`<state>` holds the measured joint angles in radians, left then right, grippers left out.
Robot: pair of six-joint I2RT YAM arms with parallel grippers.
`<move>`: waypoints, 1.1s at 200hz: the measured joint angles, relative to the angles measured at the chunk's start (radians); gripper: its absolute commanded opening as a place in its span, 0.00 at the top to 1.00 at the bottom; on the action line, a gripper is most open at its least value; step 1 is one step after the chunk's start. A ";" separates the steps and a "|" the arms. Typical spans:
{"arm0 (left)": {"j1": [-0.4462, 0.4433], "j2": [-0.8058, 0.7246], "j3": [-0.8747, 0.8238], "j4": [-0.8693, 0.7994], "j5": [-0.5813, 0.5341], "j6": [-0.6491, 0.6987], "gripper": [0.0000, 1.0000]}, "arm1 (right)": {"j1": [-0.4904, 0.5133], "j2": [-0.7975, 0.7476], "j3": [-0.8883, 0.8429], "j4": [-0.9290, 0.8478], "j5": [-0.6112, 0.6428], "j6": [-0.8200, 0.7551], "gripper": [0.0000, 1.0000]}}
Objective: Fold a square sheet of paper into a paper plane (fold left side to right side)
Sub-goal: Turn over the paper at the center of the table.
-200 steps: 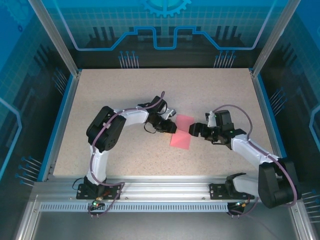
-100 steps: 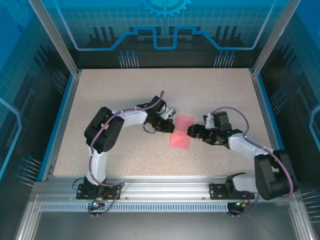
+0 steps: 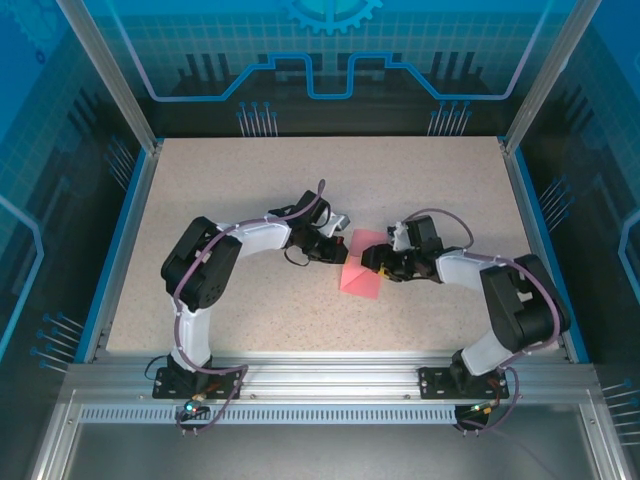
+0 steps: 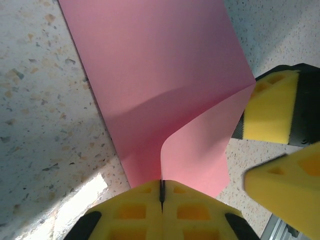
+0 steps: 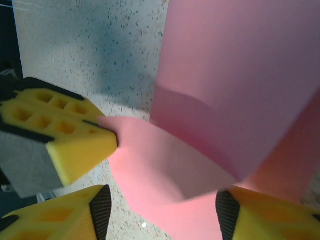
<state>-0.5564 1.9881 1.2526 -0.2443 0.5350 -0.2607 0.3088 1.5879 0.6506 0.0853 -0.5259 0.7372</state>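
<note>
Left wrist: the left gripper [image 4: 161, 192] has just pinched shut on the square sheet of paper [image 4: 165, 75]; the right gripper [image 5: 160, 205], half-open, has moved astride the raised flap, starting the fold.

Paper [image 3: 358, 279]: plain pink-red, no print. Table [image 3: 250, 180]: beige w/ dark speckles. My pads [image 4: 135, 209]: yellow, grid of holes, black backs. My 2 arms [image 3: 262, 233]: black & white. Walls [image 3: 60, 230]: blue w/ cyan line pattern.
</note>
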 measured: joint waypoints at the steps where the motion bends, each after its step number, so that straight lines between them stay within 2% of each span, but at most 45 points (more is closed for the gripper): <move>1: 0.000 0.000 0.000 0.000 0.000 0.000 0.92 | 0.000 0.002 0.001 0.002 0.000 -0.001 0.50; 38: 0.004 -0.006 -0.016 0.017 -0.004 -0.014 0.73 | 0.014 0.058 0.024 0.040 -0.011 0.017 0.75; 49: 0.011 -0.013 -0.029 0.030 -0.003 -0.025 0.64 | 0.014 0.058 0.025 0.047 -0.010 0.020 0.84; 71: 0.040 -0.052 -0.072 0.059 -0.002 -0.055 0.50 | 0.014 0.057 0.027 0.055 -0.009 0.013 0.94; 108: 0.121 -0.200 -0.197 0.163 0.026 -0.136 0.31 | 0.005 0.004 0.034 0.040 -0.015 -0.024 0.98; 153: 0.234 -0.459 -0.387 0.351 0.082 -0.246 0.15 | -0.058 -0.172 0.094 0.029 -0.084 -0.098 0.98; 191: 0.259 -0.621 -0.412 0.478 0.194 -0.292 0.09 | -0.094 -0.290 0.196 0.069 -0.221 -0.129 0.98; 220: 0.251 -0.668 -0.368 0.520 0.306 -0.309 0.08 | -0.089 -0.315 0.298 0.093 -0.322 -0.140 0.97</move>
<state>-0.3058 1.3205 0.8848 0.2756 0.8406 -0.5694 0.2195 1.2732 0.9485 0.1780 -0.8482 0.5976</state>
